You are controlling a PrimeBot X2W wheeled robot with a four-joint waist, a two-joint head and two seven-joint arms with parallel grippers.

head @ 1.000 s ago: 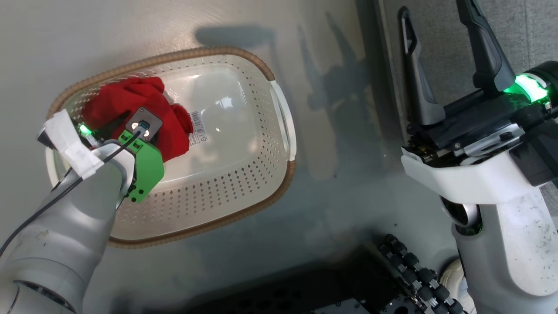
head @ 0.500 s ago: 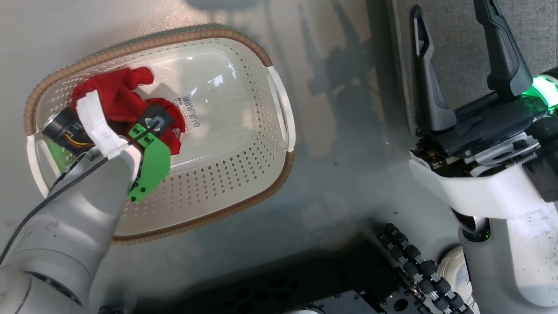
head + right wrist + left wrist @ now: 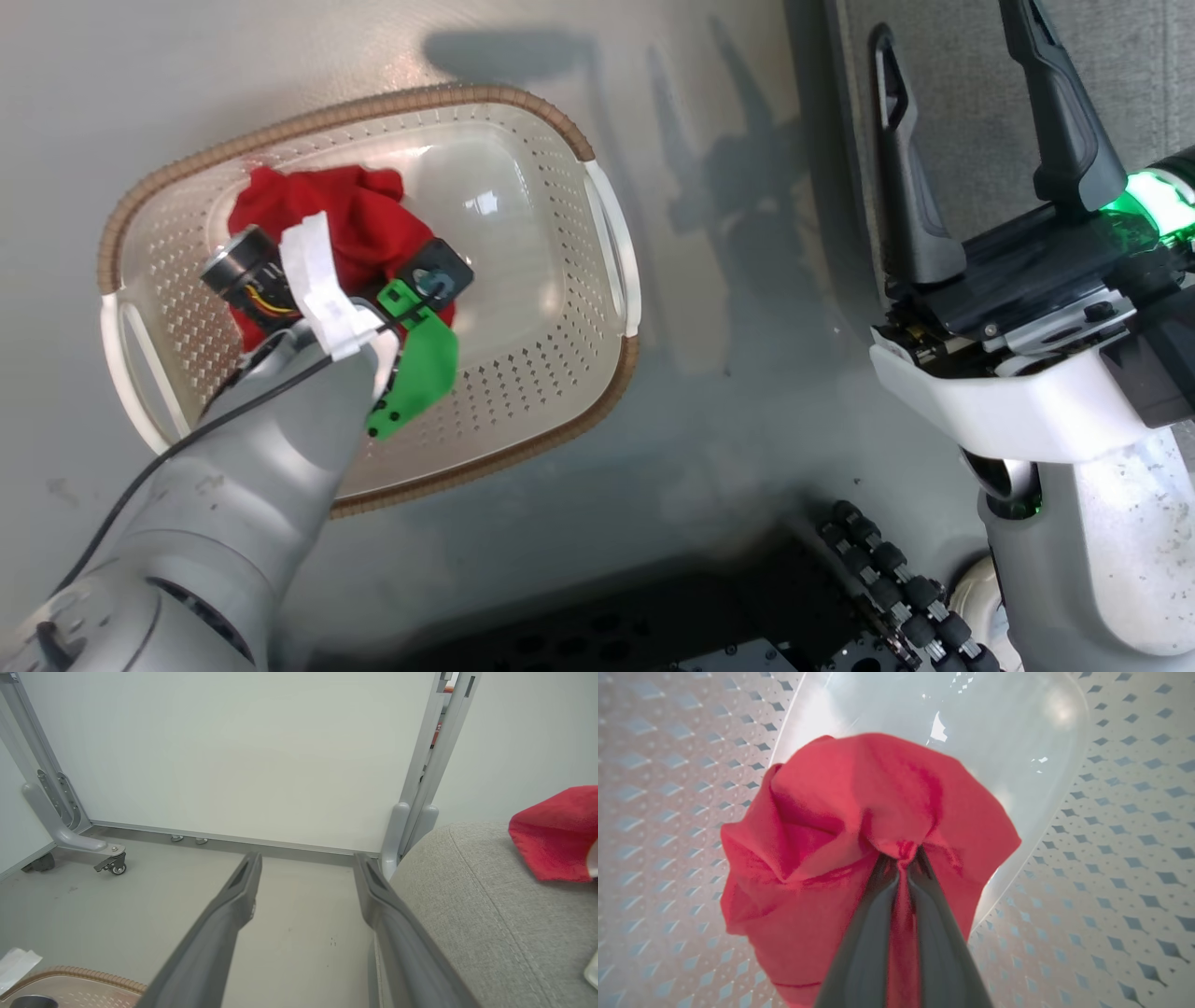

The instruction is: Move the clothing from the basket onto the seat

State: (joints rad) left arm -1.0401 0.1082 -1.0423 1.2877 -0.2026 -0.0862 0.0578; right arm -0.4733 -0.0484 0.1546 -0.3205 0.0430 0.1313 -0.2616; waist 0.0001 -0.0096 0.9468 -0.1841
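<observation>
The cream basket (image 3: 560, 373) with its brown rim stands on the floor at the left of the head view. A plain red garment (image 3: 345, 219) hangs bunched inside it, under my left wrist. In the left wrist view my left gripper (image 3: 903, 856) is shut on a fold of that garment (image 3: 859, 793), above the perforated basket wall (image 3: 668, 788). My right gripper (image 3: 952, 37) is open and holds nothing, beside the grey seat (image 3: 971, 140). The right wrist view shows the seat (image 3: 467, 905) with another red garment (image 3: 556, 830) lying on it.
My dark wheeled base with black rollers (image 3: 887, 579) lies along the bottom of the head view. A white panel on grey castor legs (image 3: 70, 835) stands behind the open floor. A strip of white tape is on my left wrist near the basket rim (image 3: 79, 973).
My left wrist has turned and shifted right over the basket, and the red garment has come with it and now covers the barcode label. The head camera shifted. The right arm has stayed put.
</observation>
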